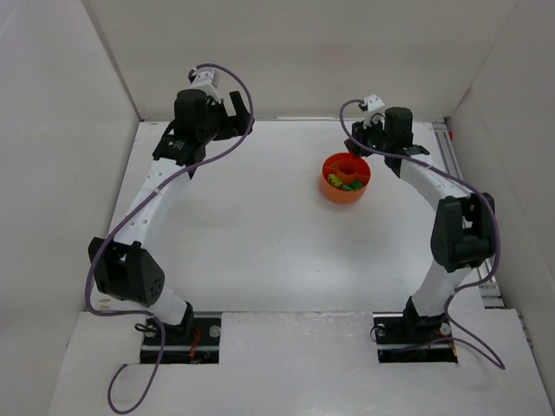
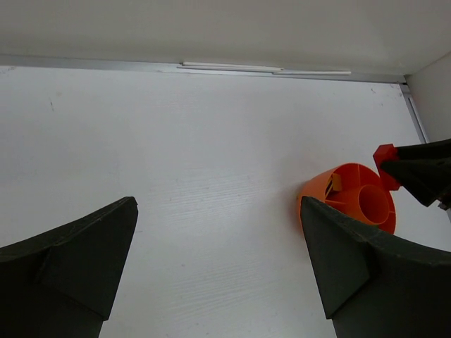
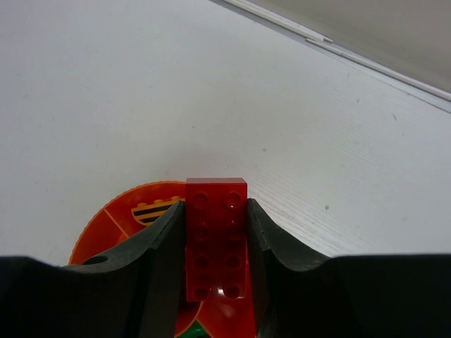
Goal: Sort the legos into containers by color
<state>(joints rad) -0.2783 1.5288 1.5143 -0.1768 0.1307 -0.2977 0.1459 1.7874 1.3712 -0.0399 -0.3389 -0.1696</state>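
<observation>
My right gripper (image 3: 215, 208) is shut on a red lego brick (image 3: 215, 239), studs facing the camera, held just above the far rim of the orange bowl (image 3: 106, 225). A yellow piece with black stripes (image 3: 155, 210) lies in one compartment, and a bit of green shows at the bottom edge. In the top view the bowl (image 1: 333, 189) holds green and yellow legos (image 1: 349, 185), with the right gripper (image 1: 361, 147) at its far side. My left gripper (image 2: 217, 211) is open over bare table; its view shows the bowl (image 2: 342, 193) and the red brick (image 2: 385, 155) to the right.
White walls enclose the table on three sides, with a metal strip (image 2: 232, 67) along the back edge. The left gripper (image 1: 231, 107) hovers near the back wall, well left of the bowl. A rail (image 1: 451, 152) runs along the right side.
</observation>
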